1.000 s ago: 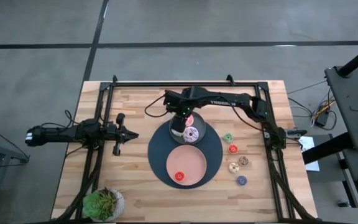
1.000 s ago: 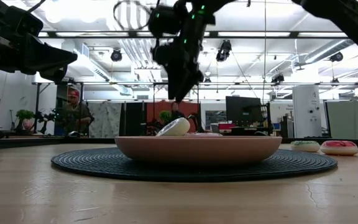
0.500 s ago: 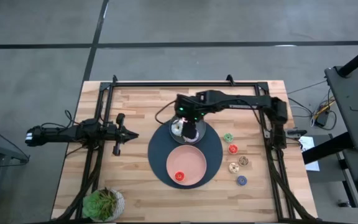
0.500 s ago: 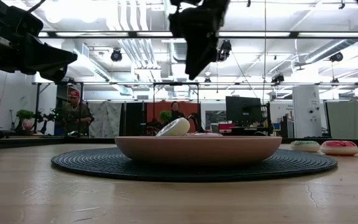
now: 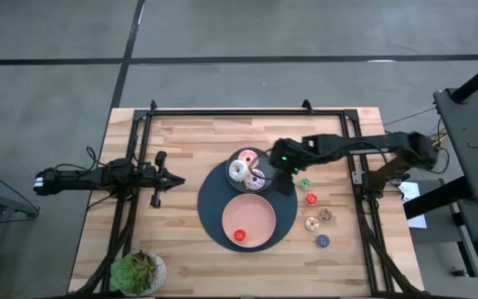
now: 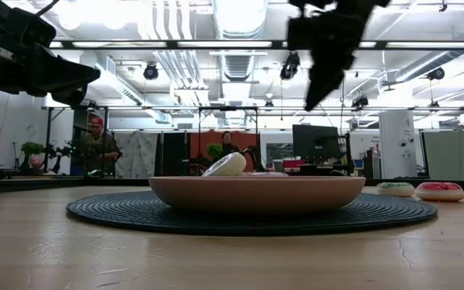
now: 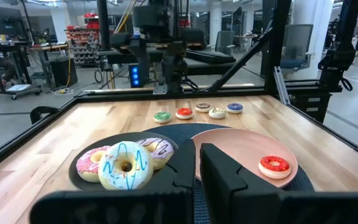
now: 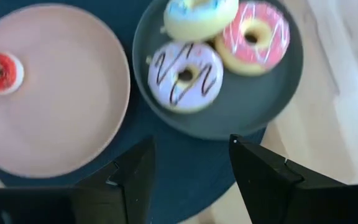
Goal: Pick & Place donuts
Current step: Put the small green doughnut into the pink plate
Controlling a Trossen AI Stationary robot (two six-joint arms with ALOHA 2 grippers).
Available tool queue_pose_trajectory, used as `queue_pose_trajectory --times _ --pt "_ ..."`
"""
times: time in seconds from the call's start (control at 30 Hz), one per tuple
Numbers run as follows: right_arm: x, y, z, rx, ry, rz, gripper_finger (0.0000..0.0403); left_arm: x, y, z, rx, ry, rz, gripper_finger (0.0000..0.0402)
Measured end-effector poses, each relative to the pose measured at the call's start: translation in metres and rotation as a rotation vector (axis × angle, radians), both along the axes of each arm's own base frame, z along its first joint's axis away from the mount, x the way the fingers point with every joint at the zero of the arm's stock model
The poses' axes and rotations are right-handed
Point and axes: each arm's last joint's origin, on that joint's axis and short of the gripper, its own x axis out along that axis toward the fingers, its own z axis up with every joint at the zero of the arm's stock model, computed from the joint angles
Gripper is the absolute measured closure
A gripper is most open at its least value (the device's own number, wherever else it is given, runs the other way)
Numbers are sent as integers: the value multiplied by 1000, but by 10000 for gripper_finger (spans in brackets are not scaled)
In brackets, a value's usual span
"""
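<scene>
Three larger donuts lie on the grey plate (image 5: pixel 264 158): pink (image 5: pixel 248 157), white (image 5: pixel 238 170) and lilac (image 5: pixel 257 177). The white one leans on the others. A small red donut (image 5: pixel 240 236) lies on the pink plate (image 5: pixel 256 218). Small green (image 5: pixel 304 183), red (image 5: pixel 310 198), tan (image 5: pixel 312 223), brown (image 5: pixel 325 215) and blue (image 5: pixel 323 241) donuts lie on the wood at the right. My right gripper (image 8: pixel 191 180) hangs open and empty above the mat's right edge, just right of the grey plate, slanting down. My left gripper (image 7: pixel 196 168) waits shut at the table's left.
Both plates sit on a round dark mat (image 5: pixel 210 203). A potted plant (image 5: pixel 138 272) stands at the near left corner. A black frame (image 5: pixel 247 111) runs along the far edge and down both sides. Bare wood lies left of the mat.
My right gripper has swung from above the grey plate toward the table's right edge, staying high, open and empty. The three donuts on the grey plate have kept still.
</scene>
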Motion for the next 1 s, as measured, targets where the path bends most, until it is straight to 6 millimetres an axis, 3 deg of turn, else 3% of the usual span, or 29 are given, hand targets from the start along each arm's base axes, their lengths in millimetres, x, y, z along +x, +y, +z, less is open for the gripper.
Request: queue_pose_trajectory --times 0.3,0.63,0.83,1.0 --pt "-56 13 -10 57 -31 -67 207 0 0 0 0 0 0 402" --pt "-96 30 -4 88 -45 -34 206 0 0 0 0 0 0 402" --pt "-113 32 -6 76 67 4 206 0 0 0 0 0 0 402" --pt "-115 32 -9 55 114 48 206 0 0 0 0 0 0 402"
